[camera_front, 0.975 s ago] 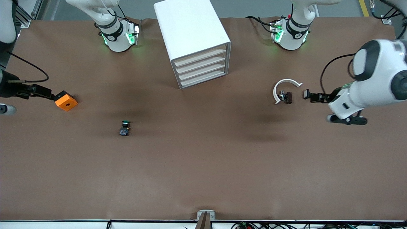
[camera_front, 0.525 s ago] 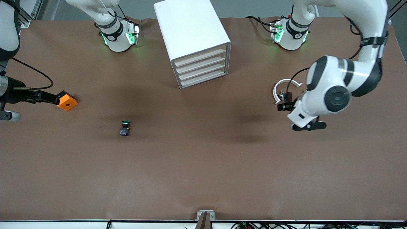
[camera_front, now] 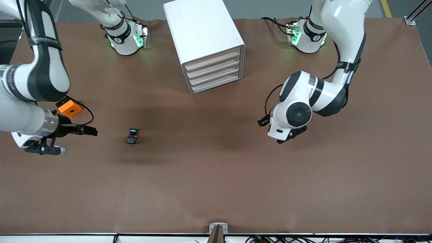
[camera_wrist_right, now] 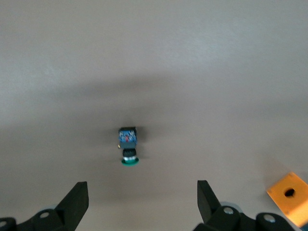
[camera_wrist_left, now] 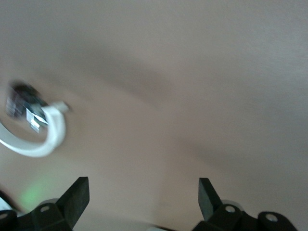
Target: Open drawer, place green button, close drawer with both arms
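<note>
The white cabinet (camera_front: 202, 33) stands at the robots' edge of the table, its four drawers (camera_front: 214, 74) all shut. The button (camera_front: 132, 135), black body with a green cap, lies on the brown table, nearer to the front camera than the cabinet and toward the right arm's end. It also shows in the right wrist view (camera_wrist_right: 128, 144). My right gripper (camera_front: 90, 130) (camera_wrist_right: 143, 202) is open and empty, over the table between the orange cube and the button. My left gripper (camera_front: 262, 121) (camera_wrist_left: 144, 202) is open and empty, over bare table toward the left arm's end.
An orange cube with a hole (camera_front: 70, 108) (camera_wrist_right: 288, 192) lies beside the right arm's wrist. A white open ring (camera_wrist_left: 41, 142) and a small black clip piece (camera_wrist_left: 21, 103) show in the left wrist view; the left arm hides them in the front view.
Both arms have swung in from the table's ends. The right gripper moved from the orange cube toward the button. The left gripper passed over the white ring toward the middle.
</note>
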